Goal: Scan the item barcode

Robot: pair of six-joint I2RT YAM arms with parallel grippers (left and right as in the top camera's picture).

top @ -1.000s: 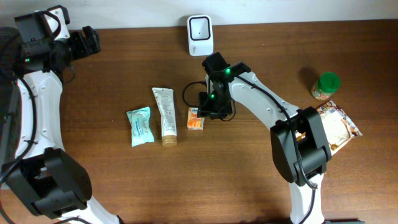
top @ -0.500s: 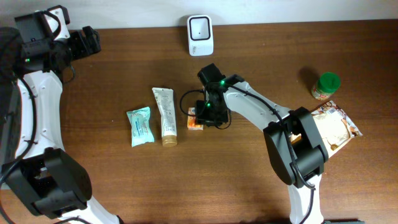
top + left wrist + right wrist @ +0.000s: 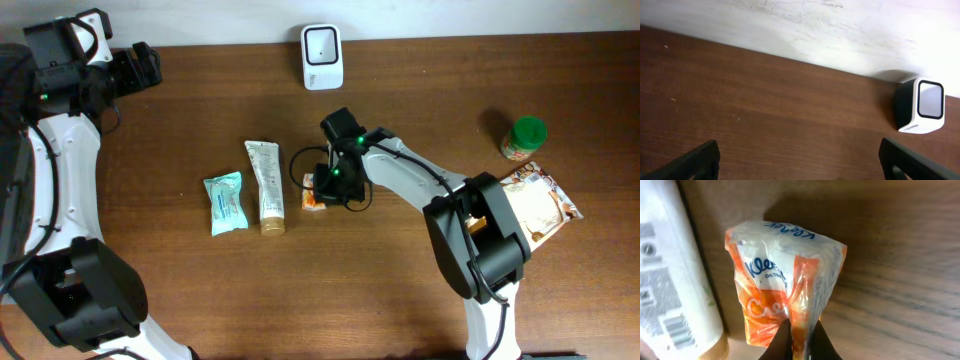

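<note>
Pinching the orange packet on the tabletop.
The right gripper is clamped on its wrapper edge, a tube just beside; the left gripper stands wide apart, the scanner ahead of it.

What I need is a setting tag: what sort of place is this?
Likely a mock checkout bench: a white barcode scanner by the wall, and packaged goods like a tube and an orange tissue pack on the wooden table.
</note>
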